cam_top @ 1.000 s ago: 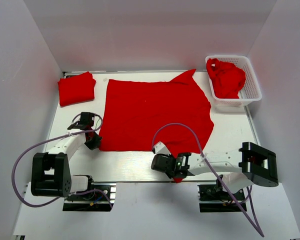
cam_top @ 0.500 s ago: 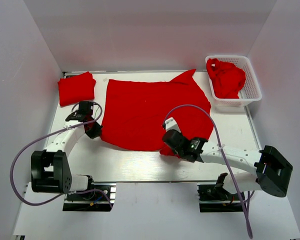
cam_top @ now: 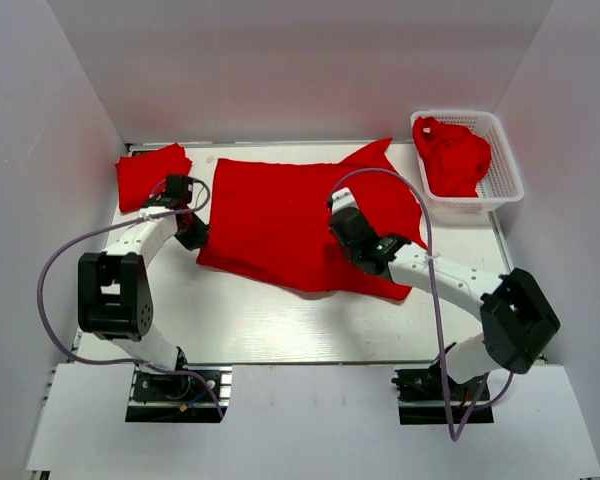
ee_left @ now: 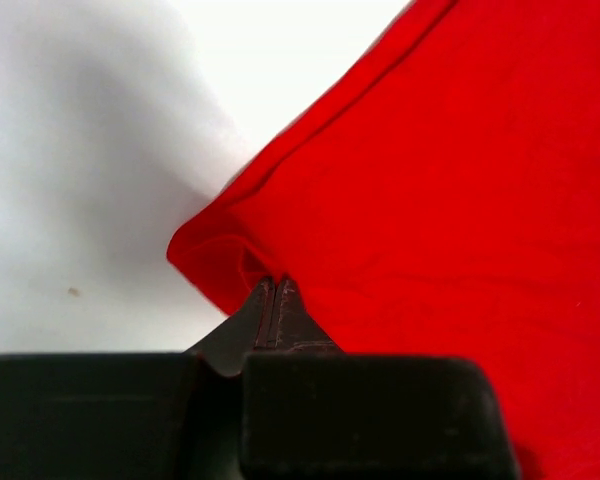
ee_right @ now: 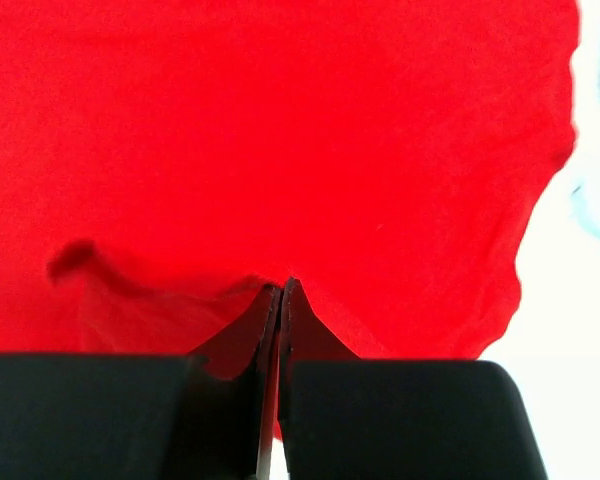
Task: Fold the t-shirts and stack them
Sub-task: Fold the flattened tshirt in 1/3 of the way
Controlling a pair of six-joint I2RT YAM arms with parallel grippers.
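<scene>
A large red t-shirt lies spread on the table, its near edge lifted and carried toward the far side. My left gripper is shut on its near left corner. My right gripper is shut on its near right hem, held over the shirt's middle. A folded red t-shirt lies at the far left. More crumpled red shirts fill the white basket.
The white basket stands at the far right corner. White walls enclose the table on three sides. Purple cables loop from both arms. Bare table surface shows along the near edge.
Both grippers have carried the shirt's near edge away from the near table edge toward the far side. The right arm has swung far over the shirt; the left moved up beside the folded shirt.
</scene>
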